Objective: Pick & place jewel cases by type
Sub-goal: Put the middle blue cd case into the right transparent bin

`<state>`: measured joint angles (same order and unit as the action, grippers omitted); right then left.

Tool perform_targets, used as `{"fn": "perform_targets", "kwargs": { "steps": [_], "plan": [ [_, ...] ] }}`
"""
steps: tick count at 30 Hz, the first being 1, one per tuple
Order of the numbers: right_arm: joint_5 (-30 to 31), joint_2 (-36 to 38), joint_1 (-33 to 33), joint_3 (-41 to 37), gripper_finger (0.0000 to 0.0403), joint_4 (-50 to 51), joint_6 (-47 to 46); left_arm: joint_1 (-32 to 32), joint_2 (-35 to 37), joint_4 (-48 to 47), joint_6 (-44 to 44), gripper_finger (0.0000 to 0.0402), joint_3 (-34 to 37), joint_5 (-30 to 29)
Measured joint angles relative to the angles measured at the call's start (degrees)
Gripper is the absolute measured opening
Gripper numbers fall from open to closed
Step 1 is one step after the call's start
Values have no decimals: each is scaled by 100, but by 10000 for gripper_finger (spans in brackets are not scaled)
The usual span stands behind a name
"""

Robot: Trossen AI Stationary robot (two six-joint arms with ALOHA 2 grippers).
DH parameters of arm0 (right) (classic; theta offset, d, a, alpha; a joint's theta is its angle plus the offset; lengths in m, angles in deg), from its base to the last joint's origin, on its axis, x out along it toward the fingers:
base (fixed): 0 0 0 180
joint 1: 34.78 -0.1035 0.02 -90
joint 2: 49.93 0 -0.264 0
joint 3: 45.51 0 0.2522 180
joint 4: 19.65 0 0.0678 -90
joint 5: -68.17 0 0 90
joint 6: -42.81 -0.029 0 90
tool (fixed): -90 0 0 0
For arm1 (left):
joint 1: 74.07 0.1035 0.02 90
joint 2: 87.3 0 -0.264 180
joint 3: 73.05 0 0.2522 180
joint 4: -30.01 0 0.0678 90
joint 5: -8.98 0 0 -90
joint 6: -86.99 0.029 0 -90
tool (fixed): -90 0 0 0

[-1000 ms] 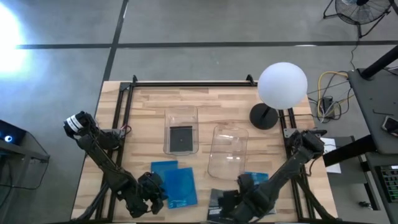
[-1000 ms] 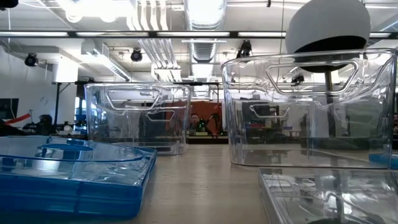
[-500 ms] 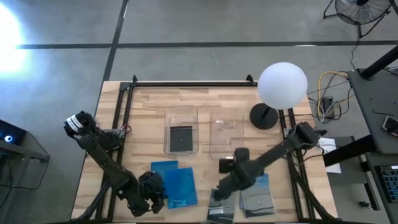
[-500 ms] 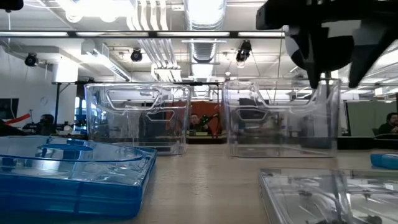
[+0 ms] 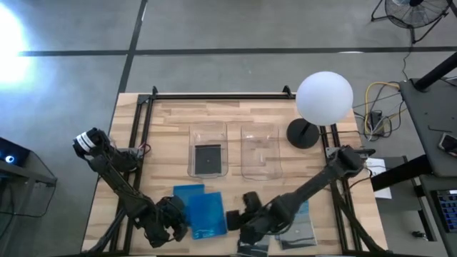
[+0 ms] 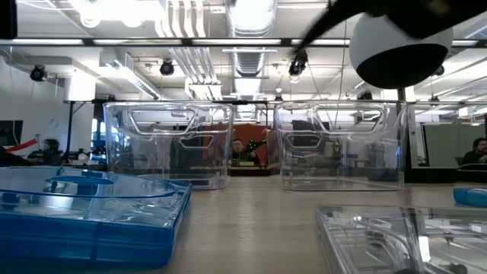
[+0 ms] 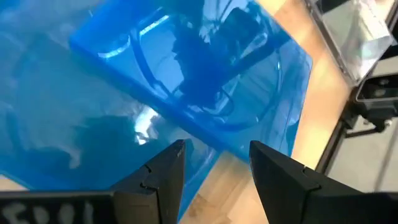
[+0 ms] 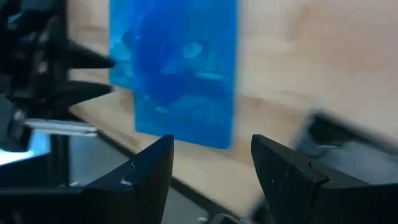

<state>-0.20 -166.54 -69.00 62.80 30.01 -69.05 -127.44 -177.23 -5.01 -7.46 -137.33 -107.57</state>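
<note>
— Swinging left along the table's near edge, the right gripper [image 5: 246, 223] has left the middle of the table, where it was half a second ago, and is now moving well above the table beside the blue jewel cases [image 5: 200, 210]. The right-hand bin [image 5: 260, 151], askew a second back, stands square again.

— Holding anything?

— No. Its wrist view shows the fingers spread wide with nothing between them, aimed at a blue case. The left gripper [image 5: 166, 227] hovers at the same blue stack, fingers parted and empty.

— How far along?

— Barely. One dark case [image 5: 208, 159] lies in the left-hand bin [image 5: 208, 149]; the right-hand bin looks empty, though reflections make that uncertain. The blue cases and the dark jewel cases [image 5: 285, 227] at the near edge remain to be sorted.

— Surroundings?

— A pale wooden table [image 5: 171, 121] with a white globe lamp [image 5: 323, 98]; beyond, an open workshop under exposed ceiling ducts.
</note>
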Motion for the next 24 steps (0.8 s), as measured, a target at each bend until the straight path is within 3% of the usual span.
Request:
{"fn": "perform_targets", "kwargs": {
  "steps": [4,14,24],
  "plan": [
    [2,-512,10,-3,210,-778,-32,-65,4,449,-199,161,284,-1],
    [258,-869,180,70,210,-856,-48,-162,2,467,-467,161,526,-342],
    [55,-1015,407,67,210,-1005,410,-129,-2,712,-589,161,592,-769]
  ]
}}
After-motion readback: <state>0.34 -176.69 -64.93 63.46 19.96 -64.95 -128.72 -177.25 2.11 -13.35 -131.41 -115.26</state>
